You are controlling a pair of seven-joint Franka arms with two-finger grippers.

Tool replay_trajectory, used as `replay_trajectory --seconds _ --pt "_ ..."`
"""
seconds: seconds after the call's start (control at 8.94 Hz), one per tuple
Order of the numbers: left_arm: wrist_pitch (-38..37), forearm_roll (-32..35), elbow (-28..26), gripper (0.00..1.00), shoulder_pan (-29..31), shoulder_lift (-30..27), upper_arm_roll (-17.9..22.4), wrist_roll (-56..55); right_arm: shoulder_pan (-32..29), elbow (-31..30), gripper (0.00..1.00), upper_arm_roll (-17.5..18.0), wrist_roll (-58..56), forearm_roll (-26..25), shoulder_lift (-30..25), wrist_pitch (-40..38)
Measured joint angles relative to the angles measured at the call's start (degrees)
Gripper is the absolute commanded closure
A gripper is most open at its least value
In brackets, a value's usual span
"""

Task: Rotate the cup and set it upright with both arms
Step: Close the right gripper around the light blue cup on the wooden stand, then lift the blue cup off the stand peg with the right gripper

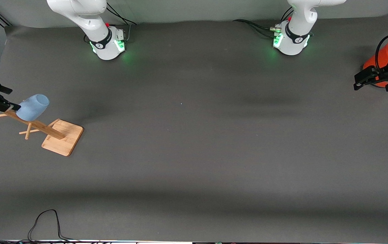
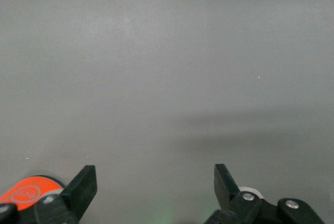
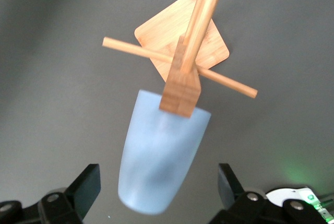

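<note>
A: Count, nearest first?

B: One wooden rack (image 1: 56,133) on the counter (image 1: 194,152) toward the right arm's end, with one pale blue cup (image 1: 33,107) hung tilted on its peg, touching the post.

A: End effectors?

B: Two. The right end effector (image 3: 159,192) hangs over the rack by the cup, fingers spread, grasping nothing. The left end effector (image 2: 155,185) is released over bare counter at the left arm's end, beside one orange can (image 1: 382,57).

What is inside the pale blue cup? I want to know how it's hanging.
A peg of the bamboo mug stand enters the pale blue plastic tumbler cup's mouth; how deep it goes is hidden by the cup's wall.
</note>
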Motion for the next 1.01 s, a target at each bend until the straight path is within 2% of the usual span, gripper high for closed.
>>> replay_trajectory --seconds 0.34,0.78,0.9,1.01 --pt "0.0 0.0 0.0 0.00 0.0 0.0 0.0 0.0 0.0 -0.7 0.00 -1.2 0.2 4.1 2.6 1.7" --pt "0.0 0.0 -0.1 0.00 0.0 0.0 0.0 0.0 0.0 -3.8 0.00 -1.3 1.1 6.0 4.2 3.4" --pt "0.0 0.0 -0.1 0.00 0.0 0.0 0.0 0.0 0.0 -4.2 0.12 -1.4 1.1 6.1 4.2 3.5" --pt "0.0 0.0 -0.1 0.00 0.0 0.0 0.0 0.0 0.0 -4.2 0.28 -1.4 1.2 6.1 4.1 3.5"
